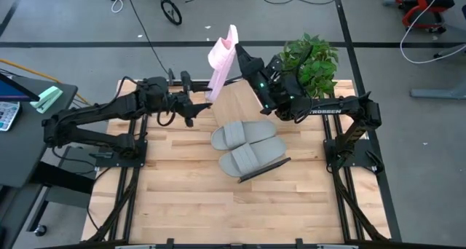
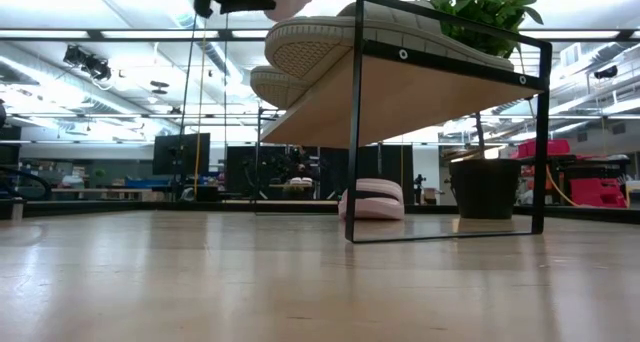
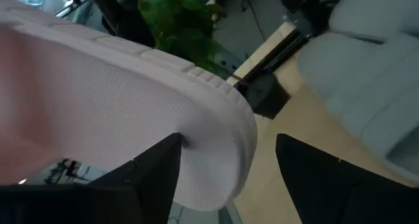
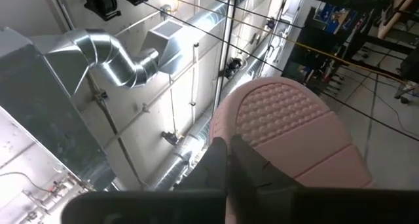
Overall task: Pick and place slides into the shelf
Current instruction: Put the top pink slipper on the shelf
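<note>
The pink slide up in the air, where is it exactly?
High view: the pink slide stands on end above the shelf's far end, beside the plant.

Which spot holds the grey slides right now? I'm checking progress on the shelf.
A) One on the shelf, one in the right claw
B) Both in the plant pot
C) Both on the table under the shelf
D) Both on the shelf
D: the high view shows both grey slides lying side by side on the shelf, while the right claw holds a pink slide up instead.
</note>
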`<state>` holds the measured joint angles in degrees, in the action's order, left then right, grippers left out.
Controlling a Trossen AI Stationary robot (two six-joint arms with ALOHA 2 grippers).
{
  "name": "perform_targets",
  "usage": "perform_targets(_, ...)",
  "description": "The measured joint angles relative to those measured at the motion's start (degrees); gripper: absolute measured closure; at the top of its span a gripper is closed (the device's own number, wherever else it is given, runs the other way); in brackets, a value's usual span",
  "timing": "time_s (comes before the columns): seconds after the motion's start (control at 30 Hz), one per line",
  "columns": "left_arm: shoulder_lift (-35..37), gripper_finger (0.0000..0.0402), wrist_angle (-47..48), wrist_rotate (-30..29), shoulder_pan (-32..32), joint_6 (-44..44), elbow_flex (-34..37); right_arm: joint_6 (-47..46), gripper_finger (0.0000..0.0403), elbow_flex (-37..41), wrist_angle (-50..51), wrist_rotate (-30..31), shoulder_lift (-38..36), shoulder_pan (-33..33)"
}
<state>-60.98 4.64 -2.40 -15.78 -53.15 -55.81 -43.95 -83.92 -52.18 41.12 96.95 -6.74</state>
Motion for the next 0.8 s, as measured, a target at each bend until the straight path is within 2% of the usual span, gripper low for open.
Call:
perform_targets(0.2,-1.03,0.0166,-5.92,-5.16,0.03,-0.18,0.11,-0.03,0.0401,-0.02,-1.37,0.09,-0.04,0.04)
perform_targets(0.33,-0.99,0.0177,-7.16,-5.71,-0.07,-0.10,0.11,0.03,0.0401,-0.09,-2.12,-0.29,-0.11,0.04)
perform_targets(0.43,-0.99,0.0194,-6.99,-9.45,-0.05,-0.03,0.11,0.10,0.0401,-0.09,-2.12,-0.93,-0.11,0.04)
perform_targets(0.63,-0.99,0.0249,-6.99,-17.84,-0.08,-0.22,0.11,0.23,0.0402,-0.13,-1.62,-2.66,-0.15,0.41)
perform_targets(0.8,-0.95,0.0309,-6.99,-18.87,-0.12,-0.21,0.11,0.21,0.0401,-0.13,-1.50,-3.14,-0.17,0.78)
